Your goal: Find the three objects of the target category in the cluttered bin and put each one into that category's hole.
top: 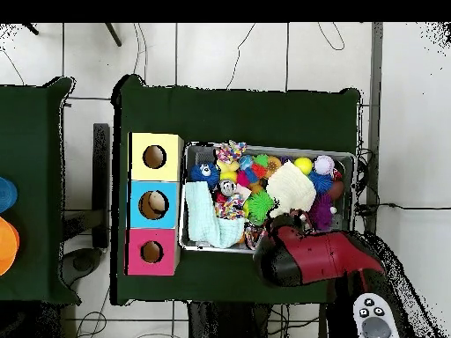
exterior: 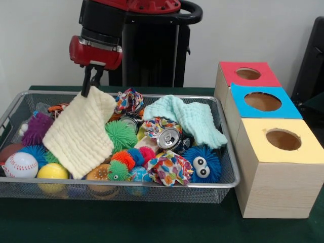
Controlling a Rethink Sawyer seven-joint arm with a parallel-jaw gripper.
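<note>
Fingers (exterior: 89,83) of the red and black arm are closed narrow on the top corner of a cream cloth (exterior: 81,132), which hangs tilted from that pinch, its lower edge draped over the toys at the left of the wire bin (exterior: 230,174). Seen from overhead, the cream cloth (top: 288,186) spreads across the middle of the bin with the arm's red wrist (top: 291,255) just over the bin's robot-side rim. A second cloth, mint green (exterior: 190,119), lies folded at the bin's far right, spilling against the rim on the side nearest the boxes. A small patterned cloth (exterior: 128,100) sits bunched at the far rim between the two larger cloths, and another floral one (exterior: 169,169) lies at the near rim beside a blue fuzzy ball with eyes (exterior: 202,164). A crushed can (exterior: 168,137) rests near the middle, touching the mint cloth's lower edge. Around them are a green spiky ball (exterior: 120,134), a purple spiky toy (exterior: 35,127), a baseball (exterior: 20,164) and a yellow ball (exterior: 51,172), the last two at the near left corner. Three wooden boxes stand in a row on the green bench (exterior: 152,223), just beside the bin's right end: a red-topped box (exterior: 248,74) farthest, a blue-topped box (exterior: 263,101) between, and a yellow-topped box (exterior: 283,139) nearest, each with a round hole in its lid.
</note>
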